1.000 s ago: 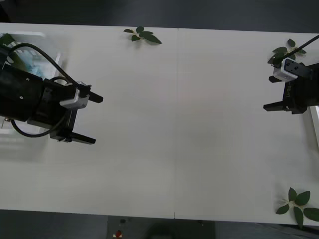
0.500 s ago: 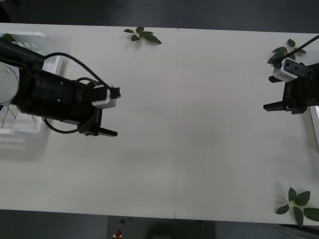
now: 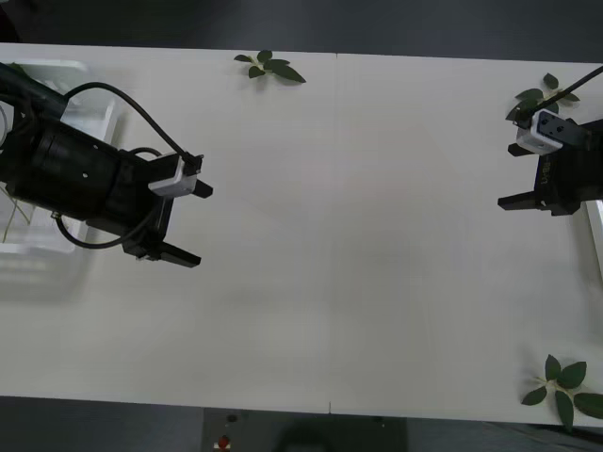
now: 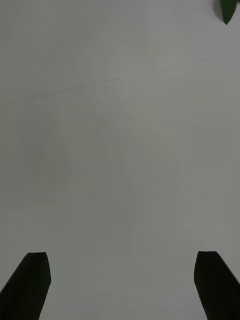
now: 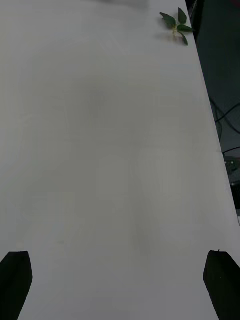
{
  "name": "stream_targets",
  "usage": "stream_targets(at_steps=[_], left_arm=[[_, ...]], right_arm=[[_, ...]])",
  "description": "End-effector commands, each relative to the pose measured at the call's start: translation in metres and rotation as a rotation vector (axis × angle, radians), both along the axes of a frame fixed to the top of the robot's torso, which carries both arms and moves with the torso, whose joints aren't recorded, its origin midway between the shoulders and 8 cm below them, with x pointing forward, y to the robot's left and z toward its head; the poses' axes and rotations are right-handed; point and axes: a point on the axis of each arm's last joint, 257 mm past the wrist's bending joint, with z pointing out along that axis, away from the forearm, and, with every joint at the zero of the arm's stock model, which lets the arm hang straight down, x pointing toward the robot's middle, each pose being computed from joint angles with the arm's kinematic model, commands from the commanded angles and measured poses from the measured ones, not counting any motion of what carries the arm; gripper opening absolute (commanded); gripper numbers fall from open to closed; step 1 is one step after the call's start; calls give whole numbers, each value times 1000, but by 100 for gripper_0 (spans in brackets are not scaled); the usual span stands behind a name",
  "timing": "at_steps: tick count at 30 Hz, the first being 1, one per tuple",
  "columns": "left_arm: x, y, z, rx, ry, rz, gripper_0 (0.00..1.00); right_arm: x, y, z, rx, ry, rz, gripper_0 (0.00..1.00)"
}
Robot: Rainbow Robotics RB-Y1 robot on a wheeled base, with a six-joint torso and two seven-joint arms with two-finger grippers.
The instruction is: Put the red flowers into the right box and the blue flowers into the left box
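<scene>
Lying near the desk's near right corner: a leaf sprig [image 3: 565, 388], not a task item. Farther in, left gripper [image 3: 184, 223] over the desk just beside the left box [image 3: 71, 80] at the left edge, fingers spread, empty. Right gripper [image 3: 520, 174] at the right edge beside the right box [image 3: 594, 231], fingers apart, empty. At the far edge, two leaf sprigs [image 3: 270, 66]. No red or blue flowers on the desk; confirm before withdrawing. Keep fingers clear of tray walls.
</scene>
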Motion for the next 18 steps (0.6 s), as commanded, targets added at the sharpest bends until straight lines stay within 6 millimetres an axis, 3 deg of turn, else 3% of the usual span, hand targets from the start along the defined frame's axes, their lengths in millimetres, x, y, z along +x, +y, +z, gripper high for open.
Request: stream_targets(at_steps=[1, 18], left_arm=[[3, 4, 9, 11, -22, -1, 100], [-1, 3, 8, 2, -11, -5, 100]], right_arm=[[1, 11, 11, 27, -22, 14, 84], [1, 11, 11, 27, -22, 14, 84]])
